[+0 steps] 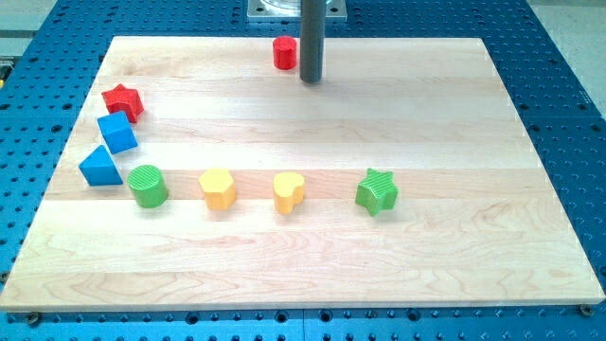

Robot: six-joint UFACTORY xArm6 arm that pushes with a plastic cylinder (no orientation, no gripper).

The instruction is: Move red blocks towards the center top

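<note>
Green, yellow and blue pieces are lined up nearest on the pale wooden board (454, 256): a green star block (377, 191), a yellow heart block (288, 192), a yellow hexagon block (218, 188), a green cylinder block (148, 186), a blue triangle block (98, 167) and a blue cube block (117, 132). Farther back at the view's left, a red star block (123, 100) is set just above the blue cube. At the center top, a red cylinder block (284, 52) is seen just left of my tip (311, 80), which carries no claw and holds nothing.

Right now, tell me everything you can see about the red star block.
The red star block is a small, solid-looking star of plain glossy red, lying flat on the wooden board near its left edge. The blue cube sits just below it, touching or nearly so. My tip is far off at the view's top centre, beside the red cylinder.
</note>
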